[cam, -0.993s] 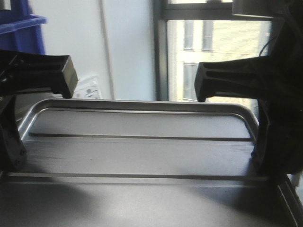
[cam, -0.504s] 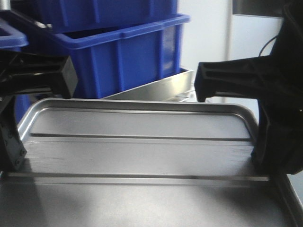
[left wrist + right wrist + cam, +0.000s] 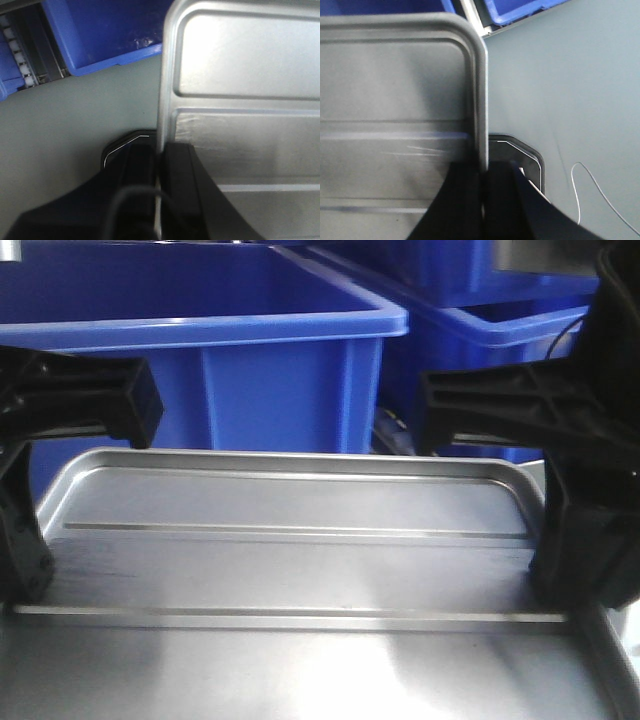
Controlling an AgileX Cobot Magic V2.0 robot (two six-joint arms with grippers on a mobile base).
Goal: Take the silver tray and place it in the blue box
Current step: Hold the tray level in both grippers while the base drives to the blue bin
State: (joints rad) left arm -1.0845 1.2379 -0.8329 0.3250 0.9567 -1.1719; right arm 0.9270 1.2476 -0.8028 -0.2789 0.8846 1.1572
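The silver tray (image 3: 300, 570) is carried level between my two grippers and fills the lower half of the front view. My left gripper (image 3: 28, 575) is shut on the tray's left rim; the left wrist view shows this gripper (image 3: 159, 156) pinching the thin edge of the tray (image 3: 240, 100). My right gripper (image 3: 560, 575) is shut on the right rim, and in the right wrist view it (image 3: 484, 174) clamps the tray's (image 3: 395, 100) edge. The blue box (image 3: 200, 340) stands just beyond the tray's far rim, open side up. Its corner (image 3: 110, 35) lies ahead of the tray.
A second blue crate (image 3: 500, 330) stands behind and right of the box, its edge (image 3: 515, 10) at the top of the right wrist view. Grey floor (image 3: 60, 125) lies below the tray. A thin white wire (image 3: 590, 185) runs across the floor. A roller rack (image 3: 20, 55) sits far left.
The scene behind the tray has swung from a window, past stacked blue crates, to the blue box straight ahead and close. Both grippers keep their hold on the tray's rims.
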